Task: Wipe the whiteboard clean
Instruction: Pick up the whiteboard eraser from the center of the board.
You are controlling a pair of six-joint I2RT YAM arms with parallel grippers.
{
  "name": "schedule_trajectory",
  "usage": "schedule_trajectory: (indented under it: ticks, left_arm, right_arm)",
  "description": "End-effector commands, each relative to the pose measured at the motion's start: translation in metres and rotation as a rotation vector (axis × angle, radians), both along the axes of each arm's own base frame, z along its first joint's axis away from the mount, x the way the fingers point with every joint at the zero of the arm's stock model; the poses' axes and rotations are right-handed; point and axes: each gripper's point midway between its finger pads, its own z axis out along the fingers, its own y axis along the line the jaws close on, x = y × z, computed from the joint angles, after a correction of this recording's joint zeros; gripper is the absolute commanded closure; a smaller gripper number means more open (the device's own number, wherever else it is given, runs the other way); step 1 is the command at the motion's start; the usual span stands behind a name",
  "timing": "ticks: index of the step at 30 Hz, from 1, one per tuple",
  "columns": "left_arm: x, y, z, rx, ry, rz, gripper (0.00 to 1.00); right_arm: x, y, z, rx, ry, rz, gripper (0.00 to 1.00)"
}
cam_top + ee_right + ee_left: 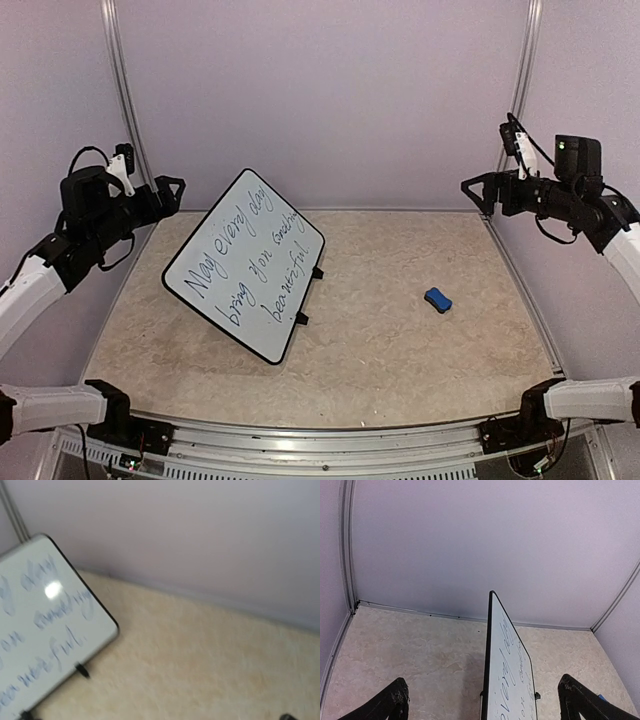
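The whiteboard (245,265) stands tilted on the table (400,350), just below and in front of the left gripper (172,192), whose fingers (390,702) are spread wide with nothing in them. The right gripper (478,190) is spread wide too. The board looks thin, light and stiff, with a smooth, slippery face, so it may slide or tip when rubbed. Its black rim near the top looks best to pinch. The little blue eraser (437,299) lies below the right gripper.
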Motion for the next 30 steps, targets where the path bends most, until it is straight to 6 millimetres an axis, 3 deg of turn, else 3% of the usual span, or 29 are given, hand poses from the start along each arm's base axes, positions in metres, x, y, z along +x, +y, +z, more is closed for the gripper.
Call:
schedule_trajectory:
  ticks: [1,11,16,30]
  left_arm:
    - [0.005,-0.002,-0.004,-0.005,0.003,-0.013,0.01]
    - [0.009,-0.003,-0.012,-0.007,0.025,-0.012,0.01]
    - [0.012,-0.005,-0.017,-0.008,0.040,-0.017,0.01]
    - [0.017,-0.006,-0.025,-0.017,0.069,-0.024,0.01]
  right_arm:
    - [0.022,-0.013,-0.036,-0.066,0.140,-0.080,0.00]
    - [0.056,-0.019,-0.094,-0.181,0.336,-0.134,0.01]
    - [0.074,-0.019,-0.131,-0.241,0.446,-0.143,0.08]
    - [0.074,0.007,-0.245,-0.479,0.751,-0.075,0.18]
